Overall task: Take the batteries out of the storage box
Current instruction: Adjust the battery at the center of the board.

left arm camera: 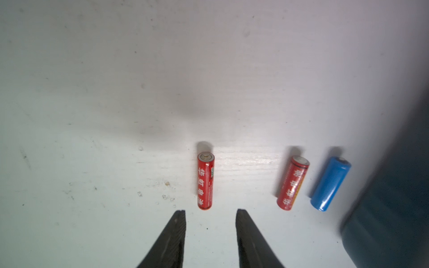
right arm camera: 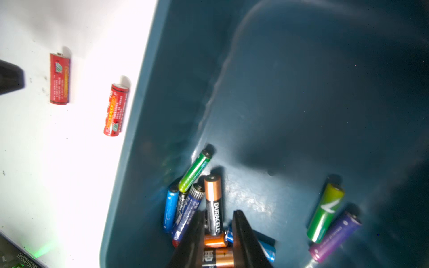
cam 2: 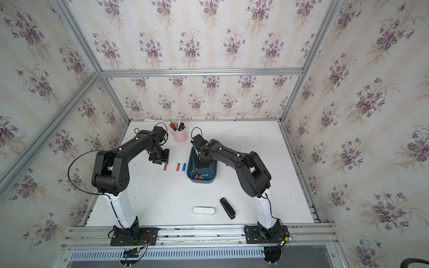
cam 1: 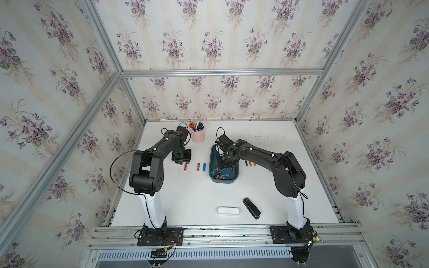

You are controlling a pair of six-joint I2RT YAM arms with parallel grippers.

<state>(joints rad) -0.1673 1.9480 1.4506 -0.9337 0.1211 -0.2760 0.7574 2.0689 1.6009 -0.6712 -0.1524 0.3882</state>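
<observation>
Nearest me, the white table lies mostly bare toward its front edge. Mid-table sits the teal box, batteries heaped at its near end. There the right gripper straddles a copper-topped battery, and I cannot tell whether it grips. The left gripper gapes empty just by a red battery.

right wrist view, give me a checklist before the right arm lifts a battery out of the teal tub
1. Right end effector astride the black-and-copper Duracell battery: ok.
2. Firm hold on it: cannot tell.
3. Neighbouring dark blue cylindrical battery clear of the fingers: not ok, one finger overlaps it.
4. Left end effector open, empty, outside the dark teal plastic storage box: ok.
5. Bare white table beside the box for set-down: ok.
</observation>
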